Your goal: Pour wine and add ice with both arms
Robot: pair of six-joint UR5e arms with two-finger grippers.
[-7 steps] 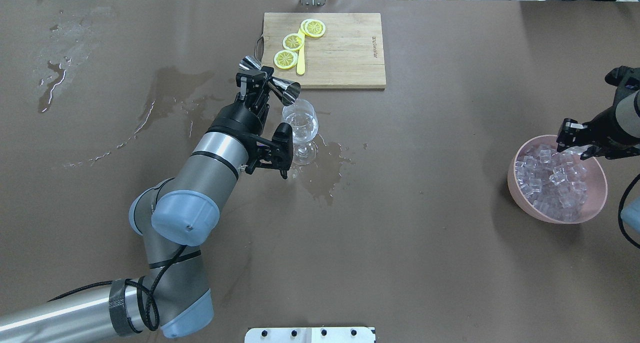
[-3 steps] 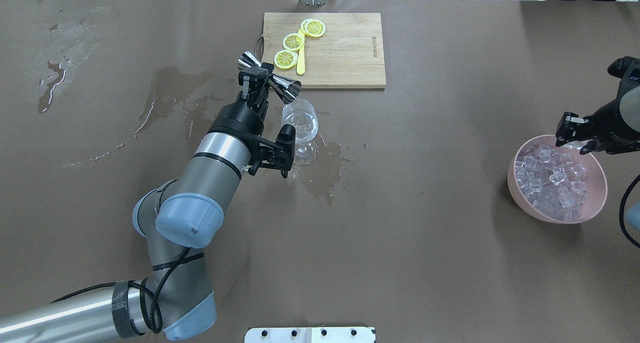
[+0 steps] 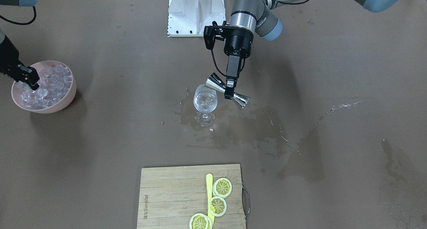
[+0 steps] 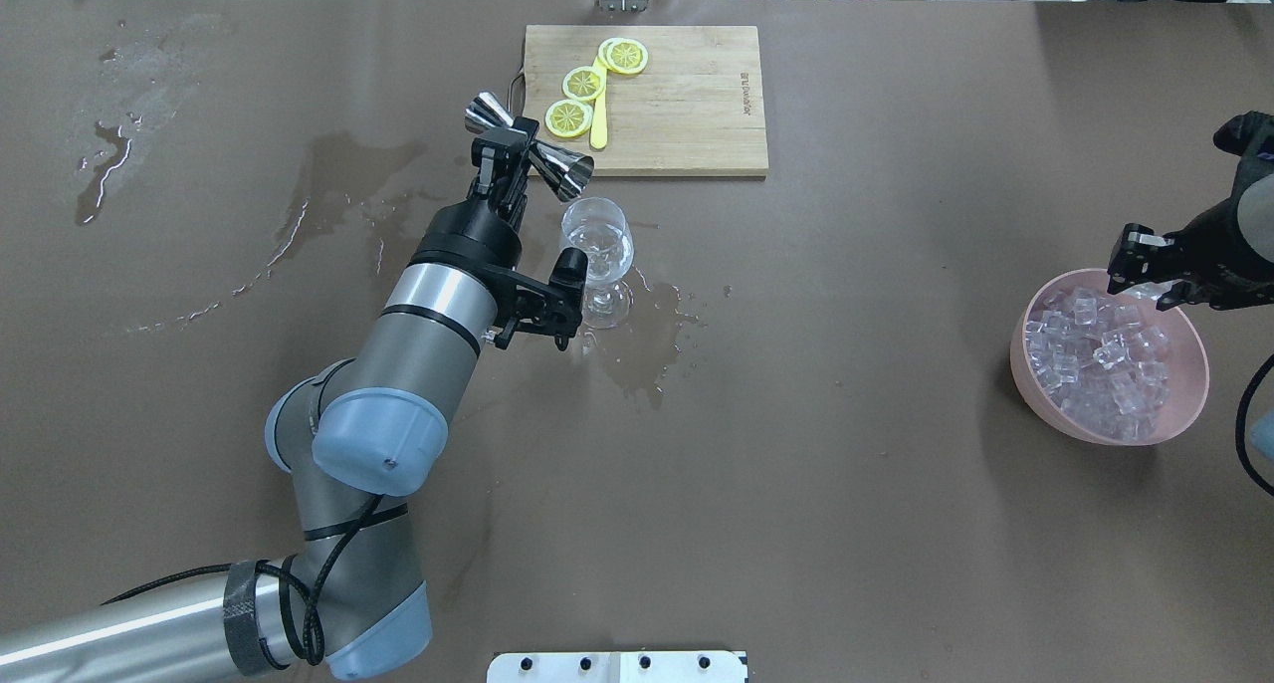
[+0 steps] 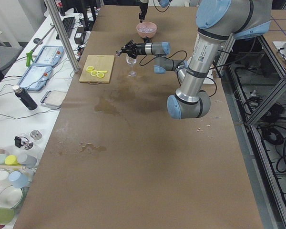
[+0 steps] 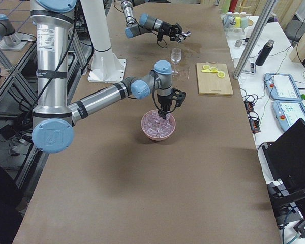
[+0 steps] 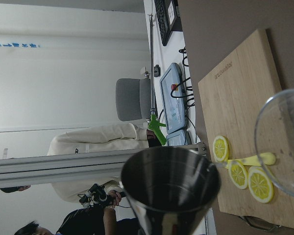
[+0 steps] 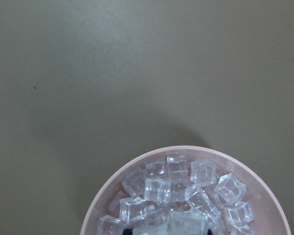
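A long table [image 4: 896,524] covered in a brown sheet carries everything. Near the middle stands a stemmed wine glass [image 4: 598,250] holding a little clear liquid, its foot in a wet patch [image 4: 647,349] that darkens the sheet. More dark stains and glinting streaks [image 4: 328,200] run towards the left end, with another puddle [image 4: 105,160] near the far left corner. At the far edge lies a wooden cutting board [image 4: 687,101] with lemon slices [image 4: 582,84] and a yellow stick on it. Close to the right end sits a pink bowl [image 4: 1035,389] heaped with ice cubes [image 4: 1095,359]. A white metal bracket [image 4: 617,666] is fixed at the near edge.
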